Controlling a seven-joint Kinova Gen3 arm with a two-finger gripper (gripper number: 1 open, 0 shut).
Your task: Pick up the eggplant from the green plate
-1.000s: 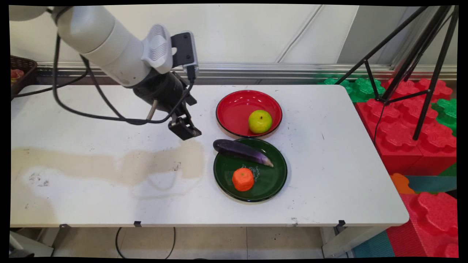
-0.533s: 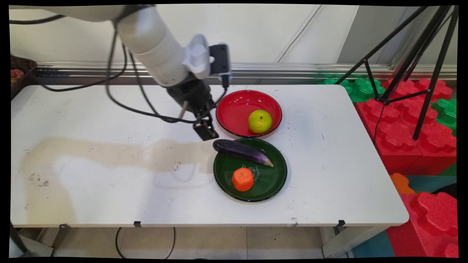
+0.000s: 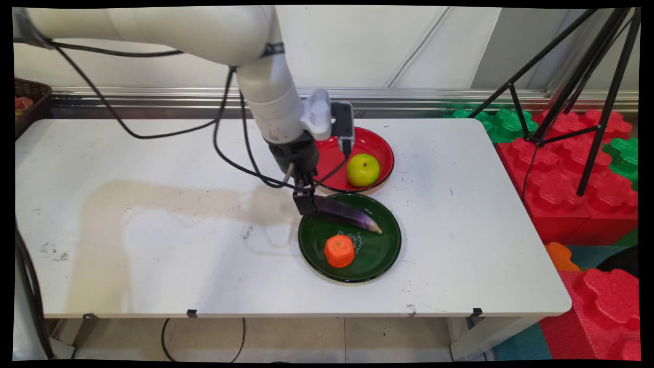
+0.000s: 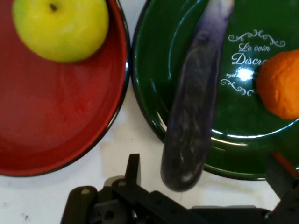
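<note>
Hand view gave us the relation most plainly: the eggplant (image 4: 191, 102) ran lengthwise away from the gripper (image 4: 201, 186), its rounded butt end hanging over the green plate's (image 4: 149, 112) rim and sitting between the two fingers, which stood apart on either side of it, not clamped. We saw one finger (image 4: 132, 169) to its left and the other at the right edge. We found its long axis roughly square to the camera's gaze. That view also showed lettering on the green plate, the orange fruit (image 4: 280, 84) beside it, and the red plate (image 4: 56, 121) with the yellow-green apple (image 4: 60, 28). Main view added what the hand could not: the gripper (image 3: 305, 202) pointed steeply down at the eggplant's (image 3: 347, 214) left end.
</note>
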